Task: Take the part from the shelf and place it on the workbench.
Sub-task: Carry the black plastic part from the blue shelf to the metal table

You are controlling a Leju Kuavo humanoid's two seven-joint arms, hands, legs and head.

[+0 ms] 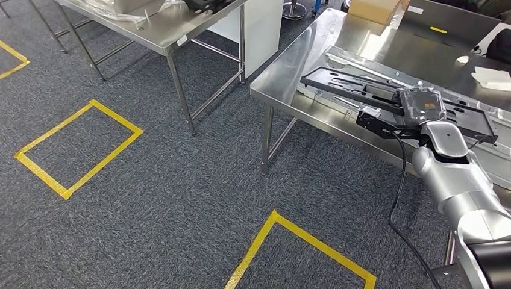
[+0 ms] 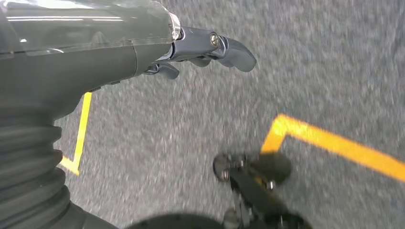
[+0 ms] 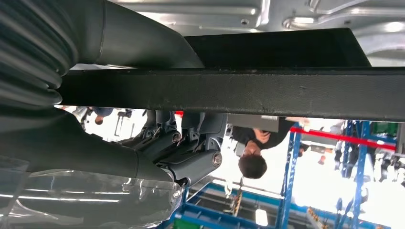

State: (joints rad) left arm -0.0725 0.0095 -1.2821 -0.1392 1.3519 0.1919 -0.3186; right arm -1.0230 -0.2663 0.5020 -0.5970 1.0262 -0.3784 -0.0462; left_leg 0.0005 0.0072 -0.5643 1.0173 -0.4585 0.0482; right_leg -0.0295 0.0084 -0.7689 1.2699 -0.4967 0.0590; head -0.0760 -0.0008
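Black part (image 1: 385, 96) above steel workbench (image 1: 289, 78); right robot hand (image 1: 425, 107) around its near edge.

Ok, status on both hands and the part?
Right hand grips black part at workbench edge. Left hand hangs empty over floor. Metal panel under part.

Yellow floor tape (image 1: 78, 150), cardboard box (image 1: 373, 9).

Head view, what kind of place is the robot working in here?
Probably a factory or workshop training floor: steel workbenches stand on grey carpet marked with yellow tape squares, a long black part is held over the bench by the right hand, and blue racking stands beyond.
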